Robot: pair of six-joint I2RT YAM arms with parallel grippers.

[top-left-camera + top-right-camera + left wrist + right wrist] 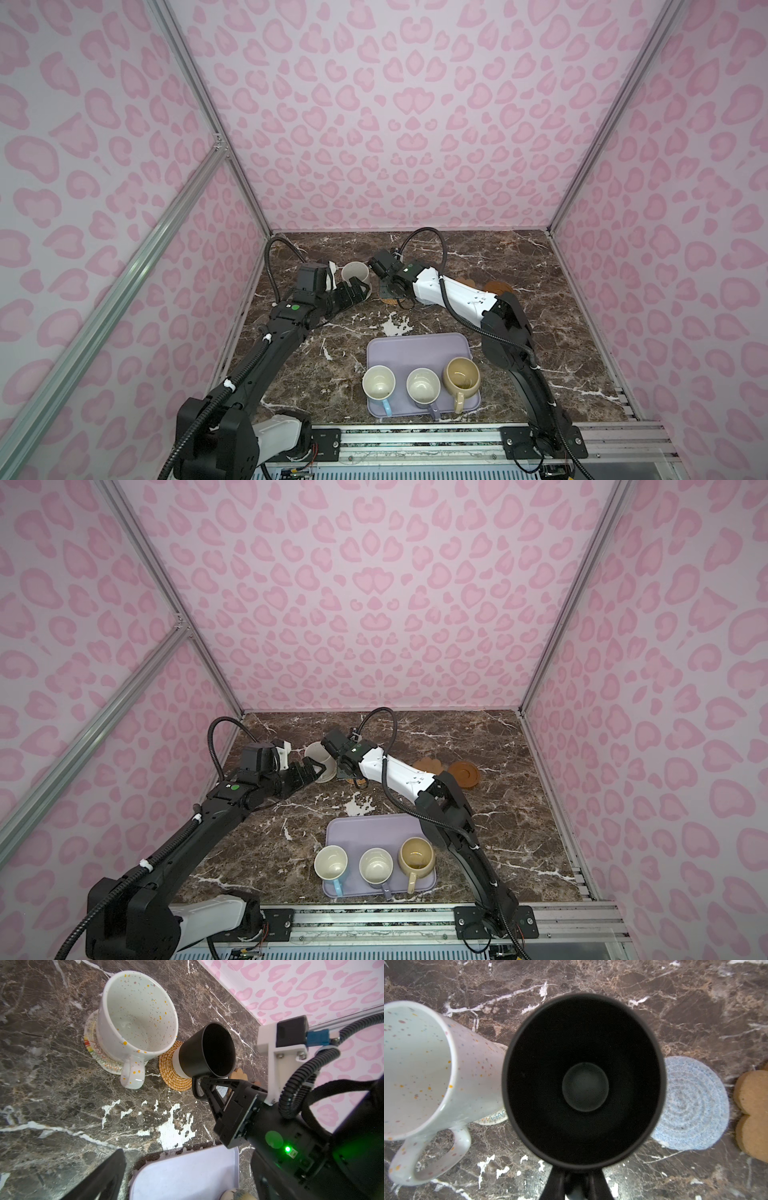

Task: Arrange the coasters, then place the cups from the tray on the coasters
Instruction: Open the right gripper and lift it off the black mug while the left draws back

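Left wrist view: the black mug (207,1051) is seen on the orange rattan coaster (168,1073), its thin loop handle pinched by the right pincer (202,1084), while the left pincer (360,291) is held spread beside the white speckled mug (135,1020). The black mug is judged stiff, weighty, slick and chippable, so the handle is favoured; the coaster is coiled, ridged, slightly yielding.
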